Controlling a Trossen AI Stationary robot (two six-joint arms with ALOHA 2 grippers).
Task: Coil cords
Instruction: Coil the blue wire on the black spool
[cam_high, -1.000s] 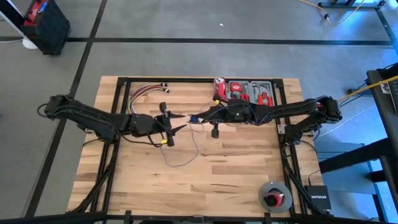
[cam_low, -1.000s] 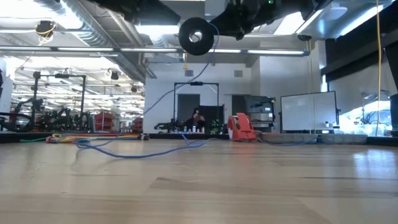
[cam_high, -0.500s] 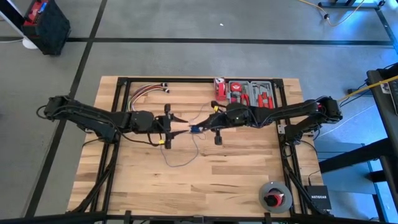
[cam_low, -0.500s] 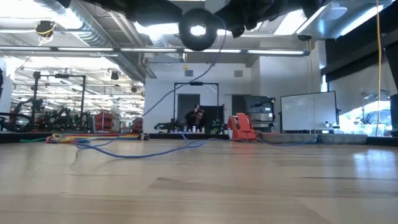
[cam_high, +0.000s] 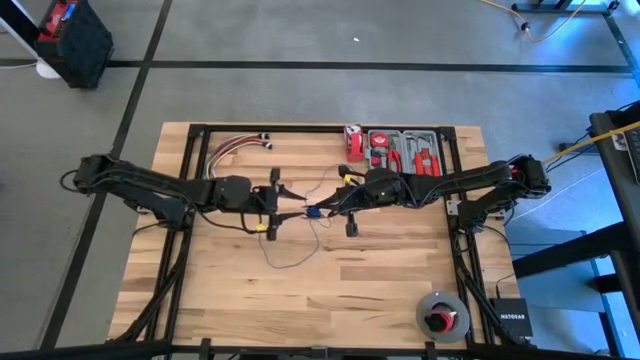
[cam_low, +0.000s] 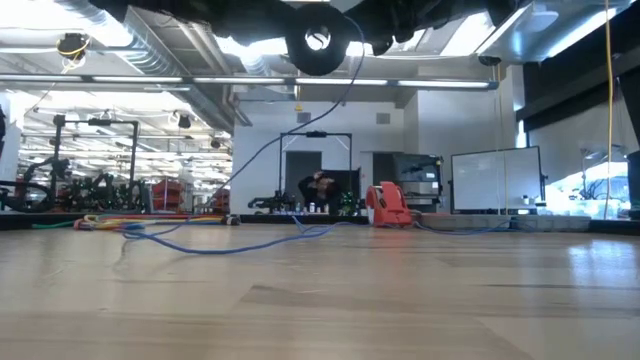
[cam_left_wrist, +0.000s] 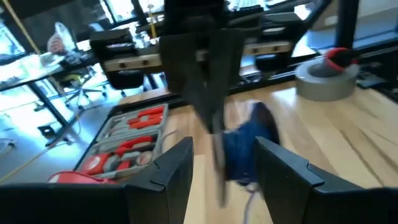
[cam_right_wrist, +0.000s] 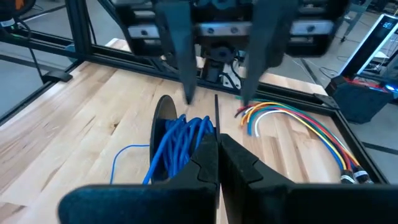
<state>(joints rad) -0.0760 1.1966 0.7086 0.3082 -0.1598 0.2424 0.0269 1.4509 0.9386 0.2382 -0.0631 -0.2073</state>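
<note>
Cords (cam_right_wrist: 177, 146), blue, sit wound on a spool pinched in the closed right gripper (cam_high: 318, 210) above mid-table, a loose tail trailing nearer. Left gripper (cam_high: 292, 203) faces it, fingers part open, empty. "NETGEAR" reads on a black box (cam_high: 512, 318) at near right.

The wooden table (cam_high: 380, 280) carries blue cord (cam_high: 290, 262), coloured wires (cam_high: 232, 148), tool tray (cam_high: 402, 146), tape roll (cam_high: 442, 316).

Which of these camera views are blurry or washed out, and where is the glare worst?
Left wrist view: smeared, the right gripper and blue cord soft, the tool tray hazy. Right wrist view: sharper, the coiled cord clear, the left gripper slightly soft. Low view: ceiling lights glare behind the dark arms; table evenly lit. High view: even light, blue cast at the upper right.
</note>
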